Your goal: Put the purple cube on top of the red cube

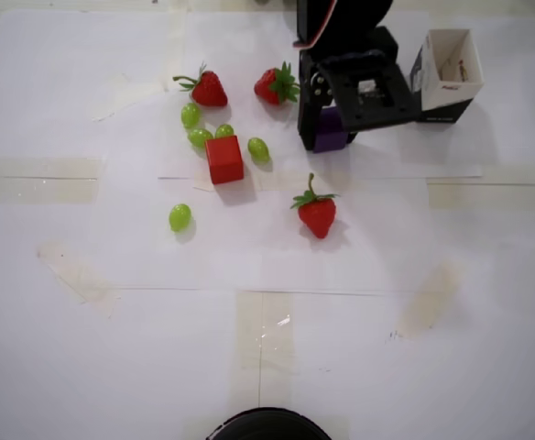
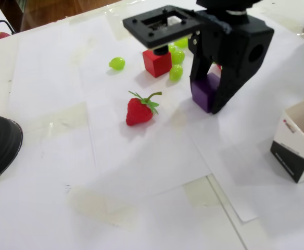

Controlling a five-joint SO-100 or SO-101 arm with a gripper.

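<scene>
Gripper (image 2: pixel 208 92): fingers clamped around the purple cube (image 2: pixel 204 92) on the paper.
Red cube (image 1: pixel 223 159): apart, among green grapes (image 1: pixel 191 115).

A matt, plain-faced finish is shown by the purple cube (image 2: pixel 204 91), and the same flat, dull look is seen on the red cube (image 1: pixel 223 159). The gripper (image 2: pixel 206 95) is built of black plastic, matt with a faint sheen along its edges. A glossy, waxy shine is carried by the green grapes (image 1: pixel 180 217), with small highlights caught on each. The strawberries (image 2: pixel 140 110) are finished in slightly shiny red with a dimpled skin. The table (image 1: pixel 414 367) is covered in smooth white paper sheets, joined by strips of glossy clear tape (image 1: pixel 272 325). The small box (image 2: pixel 298 144) is made of printed cardboard, white and black.
</scene>
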